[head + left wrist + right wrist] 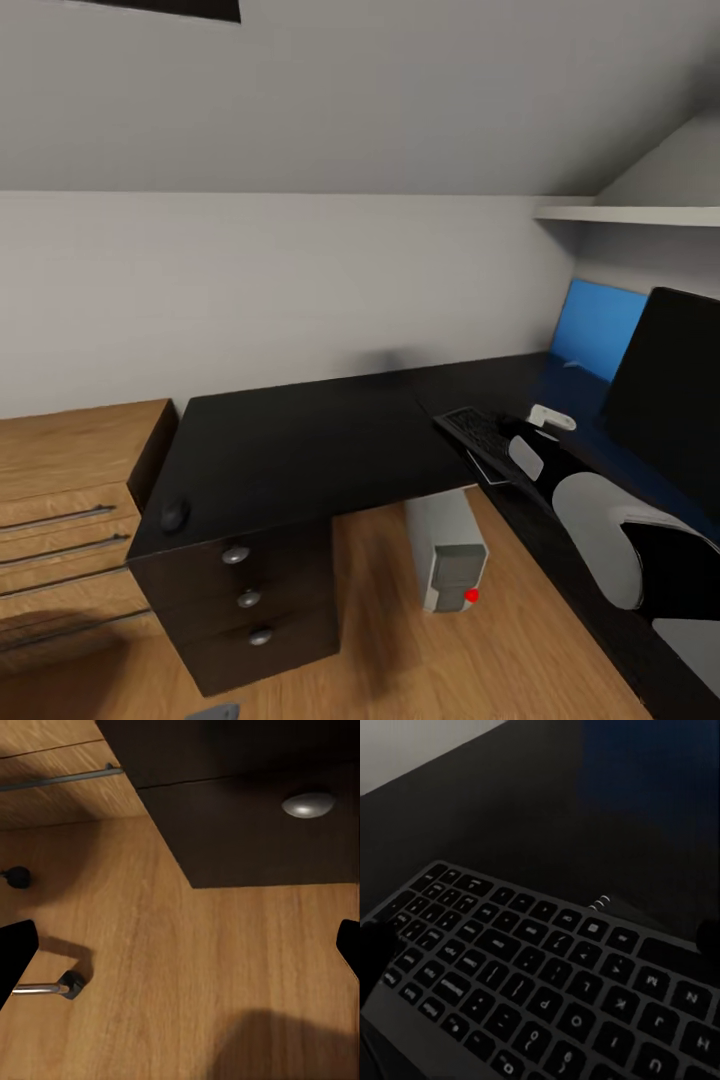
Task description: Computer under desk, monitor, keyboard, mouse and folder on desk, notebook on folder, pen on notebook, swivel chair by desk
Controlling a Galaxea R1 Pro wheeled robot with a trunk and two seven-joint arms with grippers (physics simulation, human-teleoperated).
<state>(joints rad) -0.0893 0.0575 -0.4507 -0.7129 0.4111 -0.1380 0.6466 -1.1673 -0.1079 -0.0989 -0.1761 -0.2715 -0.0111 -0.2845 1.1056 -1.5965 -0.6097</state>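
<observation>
A slim black keyboard lies on the glossy black L-shaped desk, small grey tower computer beneath.

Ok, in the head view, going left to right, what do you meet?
Light-wood drawer unit → mouse on the desk's left corner → desk drawers with silver knobs → computer on the floor → keyboard → monitor.
</observation>
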